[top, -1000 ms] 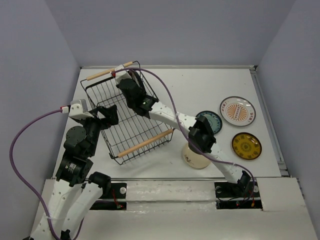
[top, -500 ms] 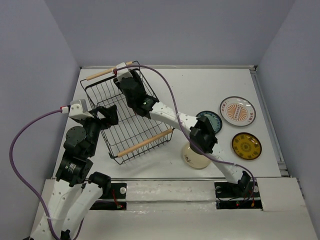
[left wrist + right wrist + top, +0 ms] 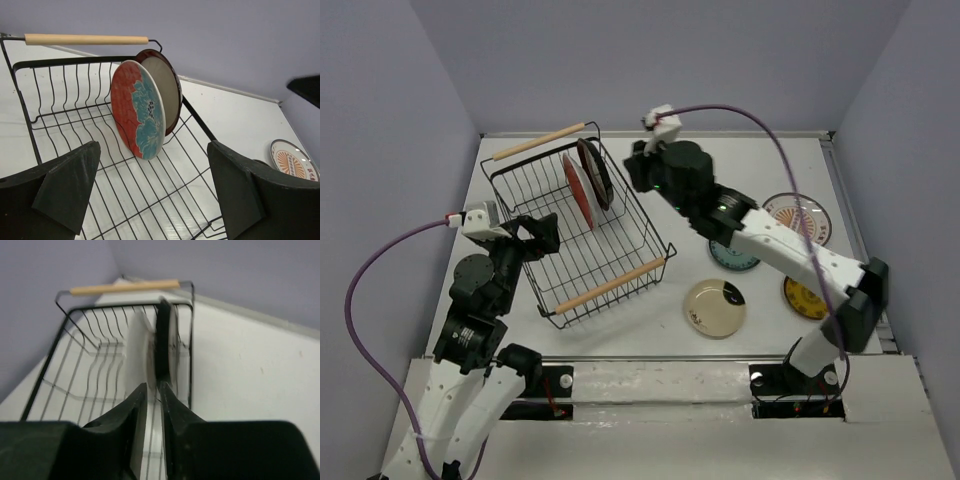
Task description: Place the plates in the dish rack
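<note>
The black wire dish rack (image 3: 521, 171) stands at the left, also in the left wrist view (image 3: 75, 62). Two plates stand on edge in its far end: the red-and-teal floral plate (image 3: 578, 190) (image 3: 137, 112) and the maroon-rimmed plate (image 3: 596, 172) (image 3: 169, 87) behind it. My right gripper (image 3: 636, 172) (image 3: 153, 390) hovers above the rack's far right corner, empty, its jaws a narrow gap apart. My left gripper (image 3: 536, 235) (image 3: 155, 195) is wide open and empty over the rack's left side. The cream plate (image 3: 715, 307) lies flat on the table.
The teal-blue plate (image 3: 733, 258), sunburst plate (image 3: 813, 213) and yellow plate (image 3: 802, 298) lie at the right, each partly hidden by my right arm. The rack's wooden handles (image 3: 610, 284) sit at its near and far ends. A thin metal strip bounds the table's right edge.
My right gripper has let go of a plate in the rack and pulled up and right, out of the rack. Both standing plates and the cream plate now show. The left arm has stayed still.
</note>
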Robot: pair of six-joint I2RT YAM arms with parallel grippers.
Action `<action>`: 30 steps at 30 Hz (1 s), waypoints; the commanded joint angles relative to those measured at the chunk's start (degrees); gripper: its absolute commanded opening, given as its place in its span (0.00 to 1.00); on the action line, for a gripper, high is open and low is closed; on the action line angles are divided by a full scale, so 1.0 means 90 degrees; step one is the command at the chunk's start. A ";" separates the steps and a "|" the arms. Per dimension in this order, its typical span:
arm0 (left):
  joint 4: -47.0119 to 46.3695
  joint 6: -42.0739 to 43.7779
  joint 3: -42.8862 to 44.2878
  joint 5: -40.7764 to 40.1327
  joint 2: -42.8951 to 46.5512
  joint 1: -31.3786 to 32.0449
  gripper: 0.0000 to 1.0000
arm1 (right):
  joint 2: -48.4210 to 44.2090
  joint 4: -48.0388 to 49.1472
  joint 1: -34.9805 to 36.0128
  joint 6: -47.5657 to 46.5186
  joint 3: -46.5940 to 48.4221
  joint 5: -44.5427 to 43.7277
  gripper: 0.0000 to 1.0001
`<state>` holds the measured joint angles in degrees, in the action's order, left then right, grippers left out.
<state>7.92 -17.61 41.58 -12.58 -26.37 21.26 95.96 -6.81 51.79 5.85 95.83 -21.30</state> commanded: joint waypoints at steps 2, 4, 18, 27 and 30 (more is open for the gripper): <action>-0.0548 0.0150 -0.0079 0.0391 0.0117 -0.0008 0.99 | -0.2521 -0.0162 -0.1456 0.2258 -0.3548 0.2044 0.09; -0.0568 0.0159 -0.0099 0.0460 0.0137 -0.0018 0.99 | -0.3237 -0.0181 -0.2071 0.2747 -0.4384 0.2093 0.07; -0.0646 0.0277 -0.0109 0.0685 0.0293 0.0002 0.99 | -0.5897 -0.1724 -0.3342 0.4291 -0.7532 0.2619 0.57; -0.0656 0.0296 -0.0109 0.0695 0.0381 0.0031 0.99 | -0.5867 -0.2095 -0.3342 0.4916 -0.8197 0.2045 0.59; -0.0666 0.0296 -0.0118 0.0695 0.0391 0.0031 0.99 | -0.5722 -0.2144 -0.3342 0.4975 -0.8187 0.1957 0.60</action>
<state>5.39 -16.16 40.82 -6.90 -23.38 21.28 44.27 -25.61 21.96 48.18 21.63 -0.71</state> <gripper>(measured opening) 0.990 0.596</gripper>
